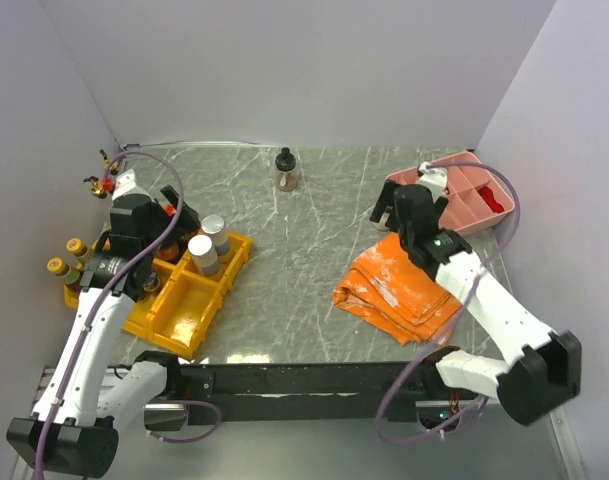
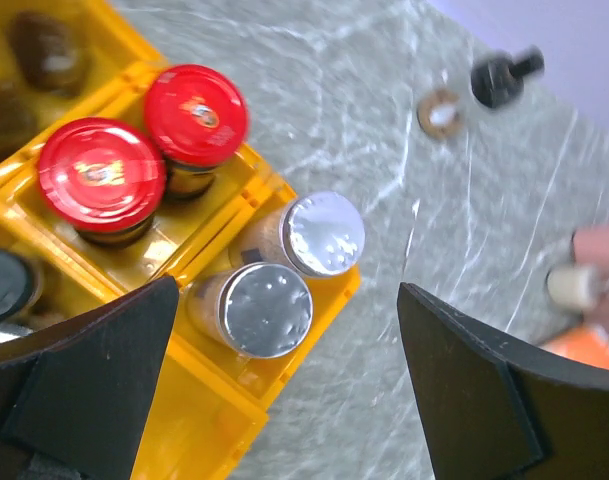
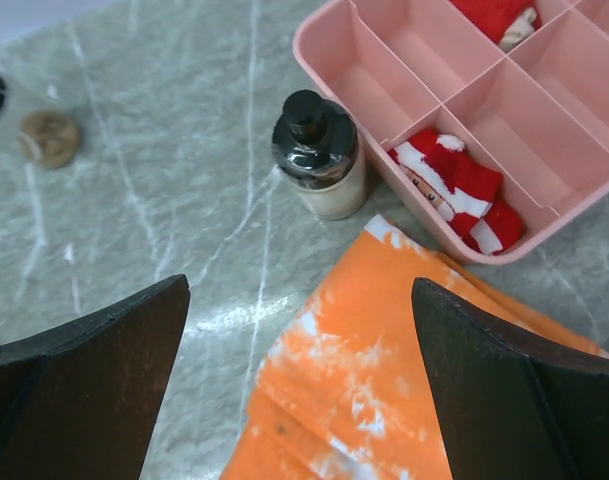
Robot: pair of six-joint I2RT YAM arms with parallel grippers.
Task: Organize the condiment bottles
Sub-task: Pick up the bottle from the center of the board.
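Yellow bins [image 1: 184, 310] at the left hold two silver-lidded jars [image 1: 214, 232] and other bottles. In the left wrist view I see the silver lids [image 2: 324, 232] [image 2: 264, 308] and two red-lidded jars [image 2: 102, 172] in neighbouring compartments. My left gripper [image 2: 284, 390] is open and empty above the bin's edge. A black-topped bottle [image 1: 285, 168] stands alone at the far middle. Another black-topped bottle with pale contents [image 3: 319, 155] stands beside the pink tray [image 3: 334, 60]. My right gripper [image 3: 304, 400] is open and empty, hovering just short of it over the orange cloth [image 3: 404, 360].
Yellow-topped bottles [image 1: 76, 247] and brass fittings are by the left wall. The pink tray [image 1: 464, 205] holds red and white items [image 3: 454, 185]. The folded orange cloth [image 1: 399, 290] lies right of centre. The far bottle's base looks round and brown.
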